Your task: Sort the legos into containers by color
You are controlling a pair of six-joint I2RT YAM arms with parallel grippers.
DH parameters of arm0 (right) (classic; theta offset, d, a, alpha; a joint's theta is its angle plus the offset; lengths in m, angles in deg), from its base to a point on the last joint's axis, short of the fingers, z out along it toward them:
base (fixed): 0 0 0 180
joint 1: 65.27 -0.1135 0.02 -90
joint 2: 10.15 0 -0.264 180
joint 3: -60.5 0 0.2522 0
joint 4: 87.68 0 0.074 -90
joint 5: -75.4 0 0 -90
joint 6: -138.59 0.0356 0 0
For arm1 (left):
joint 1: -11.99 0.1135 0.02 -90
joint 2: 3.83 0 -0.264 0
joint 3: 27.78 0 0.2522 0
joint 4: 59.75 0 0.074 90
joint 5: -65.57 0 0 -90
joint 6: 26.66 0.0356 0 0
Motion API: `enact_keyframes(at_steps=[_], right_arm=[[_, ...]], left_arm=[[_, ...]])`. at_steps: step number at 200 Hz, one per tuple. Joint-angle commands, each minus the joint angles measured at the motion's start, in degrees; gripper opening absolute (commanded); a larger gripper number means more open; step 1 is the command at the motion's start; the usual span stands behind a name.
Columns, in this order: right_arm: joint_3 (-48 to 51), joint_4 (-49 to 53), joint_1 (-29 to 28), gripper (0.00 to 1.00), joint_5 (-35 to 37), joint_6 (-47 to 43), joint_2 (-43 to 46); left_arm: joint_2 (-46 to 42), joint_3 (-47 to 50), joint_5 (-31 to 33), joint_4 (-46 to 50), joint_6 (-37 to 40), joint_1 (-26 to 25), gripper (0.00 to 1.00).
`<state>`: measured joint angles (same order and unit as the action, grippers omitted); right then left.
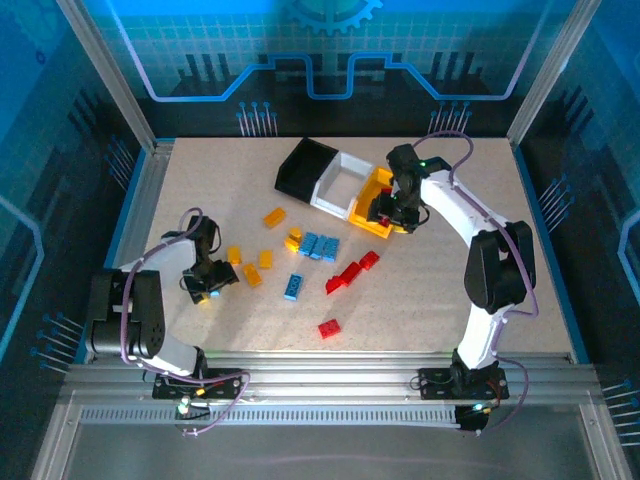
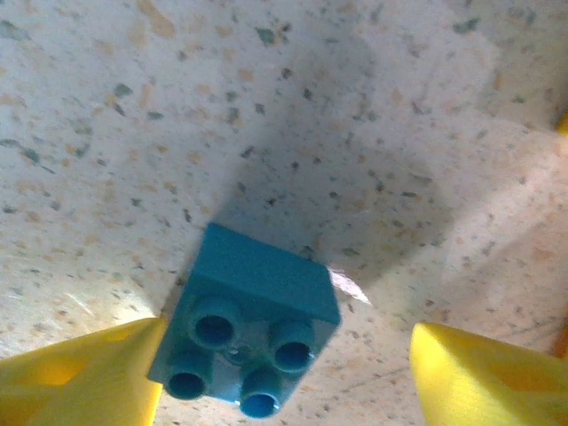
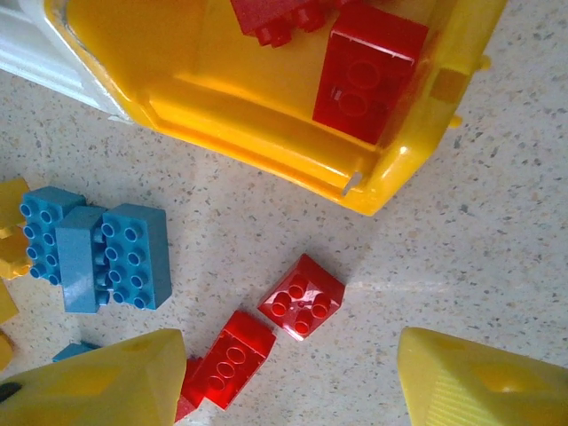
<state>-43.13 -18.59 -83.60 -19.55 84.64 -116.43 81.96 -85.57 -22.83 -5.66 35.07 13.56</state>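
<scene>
A light blue two-by-two lego (image 2: 248,324) lies studs-up on the table between the yellow fingers of my left gripper (image 2: 286,346). The left finger (image 2: 98,373) touches it and the right finger (image 2: 488,373) stands well apart, so the gripper is open. From above, that gripper (image 1: 210,283) is low at the table's left. My right gripper (image 1: 388,213) hovers open and holds nothing at the near corner of the yellow container (image 1: 372,205). Below it on the table lie red legos (image 3: 302,297). Red bricks (image 3: 368,71) lie inside the yellow container (image 3: 266,115). The white (image 1: 340,185) and black (image 1: 303,168) containers adjoin it.
Orange legos (image 1: 252,262) lie scattered at centre left. A blue cluster (image 1: 318,245) and a single blue brick (image 1: 293,287) sit mid-table. Red legos (image 1: 350,272) lie near them, with one (image 1: 328,328) closer to the front. Blue bricks (image 3: 98,253) lie left of the right gripper.
</scene>
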Motion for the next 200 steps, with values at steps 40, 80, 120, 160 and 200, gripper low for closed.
enact_keyframes(at_steps=[40, 80, 120, 160, 200], right_arm=[[-1.32, 0.38, -3.11, 0.65, 0.90, 1.74, 0.55], [-0.10, 0.46, -3.43, 0.61, 1.66, 1.94, 1.87], [2.63, -0.30, -3.42, 0.58, 2.12, 2.17, 3.64], [3.21, -0.43, -3.42, 0.55, 2.05, 2.01, 4.15], [2.54, 0.08, -3.39, 0.55, 2.18, 1.33, 4.21]], left_arm=[[0.34, -1.43, 2.50, 1.76, 2.87, 0.35, 0.77], [3.65, -2.47, 2.31, 1.24, 3.16, 0.29, 0.74], [2.72, -1.88, 1.37, 0.80, 3.48, 0.28, 0.61], [1.45, -1.68, -0.03, 0.80, 3.61, 0.24, 0.41], [-0.50, -1.28, -1.59, 1.07, 3.58, 0.20, 0.41]])
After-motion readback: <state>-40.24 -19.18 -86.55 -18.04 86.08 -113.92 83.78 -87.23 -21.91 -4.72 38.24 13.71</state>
